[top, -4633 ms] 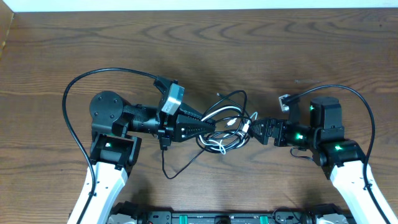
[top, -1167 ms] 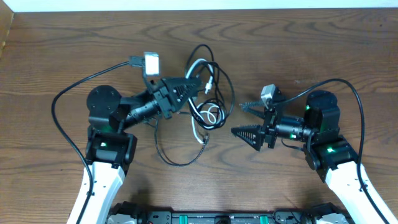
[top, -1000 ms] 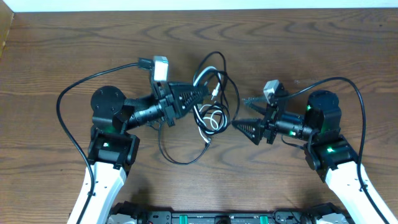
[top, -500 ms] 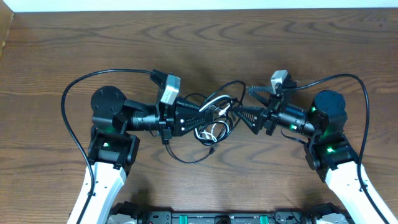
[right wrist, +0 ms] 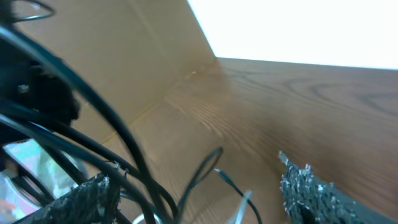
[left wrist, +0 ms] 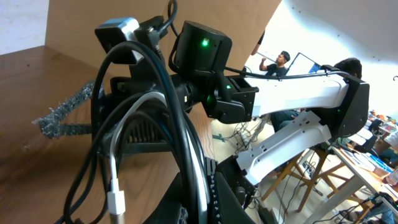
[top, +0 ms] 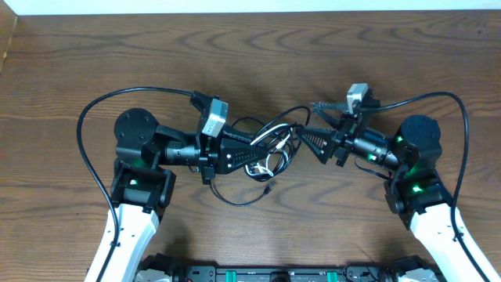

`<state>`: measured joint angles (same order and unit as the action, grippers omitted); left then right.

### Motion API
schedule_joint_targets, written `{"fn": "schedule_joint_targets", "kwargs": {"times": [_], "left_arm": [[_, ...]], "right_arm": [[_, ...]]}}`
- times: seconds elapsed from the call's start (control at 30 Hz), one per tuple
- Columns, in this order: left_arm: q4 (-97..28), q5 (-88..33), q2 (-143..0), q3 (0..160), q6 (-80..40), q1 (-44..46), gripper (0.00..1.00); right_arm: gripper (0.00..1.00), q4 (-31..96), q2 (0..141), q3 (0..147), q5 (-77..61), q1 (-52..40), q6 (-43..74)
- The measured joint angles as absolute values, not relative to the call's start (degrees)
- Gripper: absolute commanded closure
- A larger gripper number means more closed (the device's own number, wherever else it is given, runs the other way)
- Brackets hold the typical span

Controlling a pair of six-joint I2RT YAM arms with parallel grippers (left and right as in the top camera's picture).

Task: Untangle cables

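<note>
The cables [top: 275,149] hang in a bunch over the middle of the table [top: 94,55], between the two arms. One slack black loop [top: 235,199] trails toward the near edge. The left gripper [top: 266,149] is clamped shut on the bunch. Its wrist view shows several black strands and one white cord [left wrist: 115,168] with a small plug [left wrist: 115,202] running through the grip together. The right gripper [top: 308,119] faces it from just beside the bunch, its jaws spread wide and holding nothing. Its own camera shows black strands crossing the gap between its fingers [right wrist: 311,186] without being pinched.

The main risk, as I judge it, is that the right jaws close on more than one strand. Because the left grip holds several cords at once, pulling apart would then tighten the tangle rather than free a single cord. A plug end could also catch inside a loop and drag the whole bunch along. The two sets of fingers are very near each other, so a small misjudged reach could knock them together or pull the cords out of the left grip.

No brand, label or writing can be read on the cords, the arms or the table.
</note>
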<state>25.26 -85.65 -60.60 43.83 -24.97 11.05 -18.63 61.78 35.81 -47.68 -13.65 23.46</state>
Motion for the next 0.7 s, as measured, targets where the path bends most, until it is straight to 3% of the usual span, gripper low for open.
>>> {"fn": "schedule_joint_targets", "kwargs": {"times": [0.27,0.7], "left_arm": [[25.2,-85.6,-60.6,43.8,-24.7,11.0,0.93],[25.1,-80.8,-60.6,43.8,-24.5,11.0,0.93]], "right_arm": [[0.18,-6.9,61.7,35.8,-42.9,-8.8,23.9],[0.19,-6.7,61.7,35.8,-49.8,-8.5,23.7]]}}
